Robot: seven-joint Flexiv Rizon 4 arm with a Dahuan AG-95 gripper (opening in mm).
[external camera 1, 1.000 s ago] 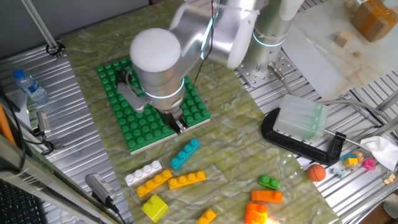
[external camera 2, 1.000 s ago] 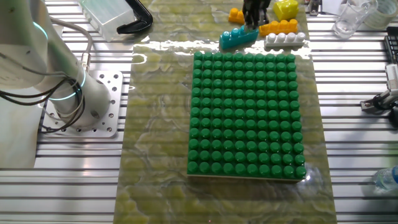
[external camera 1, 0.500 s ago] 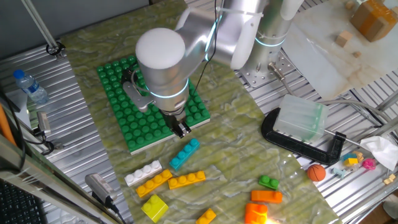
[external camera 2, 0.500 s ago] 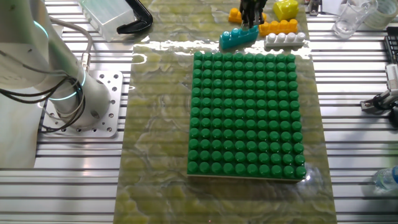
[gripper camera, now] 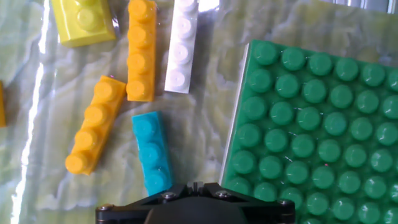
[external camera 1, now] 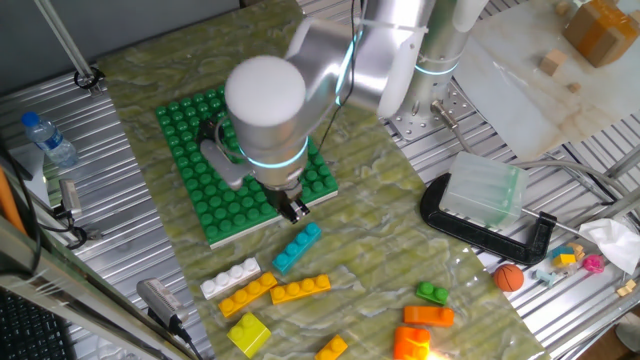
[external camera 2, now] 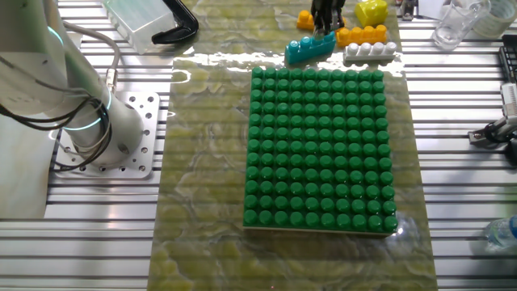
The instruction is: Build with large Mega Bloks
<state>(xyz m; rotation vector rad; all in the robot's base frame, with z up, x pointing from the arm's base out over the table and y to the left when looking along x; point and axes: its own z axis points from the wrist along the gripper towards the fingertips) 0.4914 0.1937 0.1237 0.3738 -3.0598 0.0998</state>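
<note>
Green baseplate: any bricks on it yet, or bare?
Bare. The green baseplate shows only its own studs; the cyan brick and white brick lie beside it.

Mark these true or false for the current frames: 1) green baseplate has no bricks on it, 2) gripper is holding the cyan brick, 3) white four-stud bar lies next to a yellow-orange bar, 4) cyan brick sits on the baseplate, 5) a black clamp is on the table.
1) True. The green baseplate shows only bare studs.
2) False. The cyan brick lies on the mat; the gripper is above it, near the baseplate edge, with nothing seen in it.
3) True. The white bar lies alongside a yellow-orange bar.
4) False. It lies on the mat beside the baseplate edge.
5) True. The black clamp sits around a clear plastic box.
</note>
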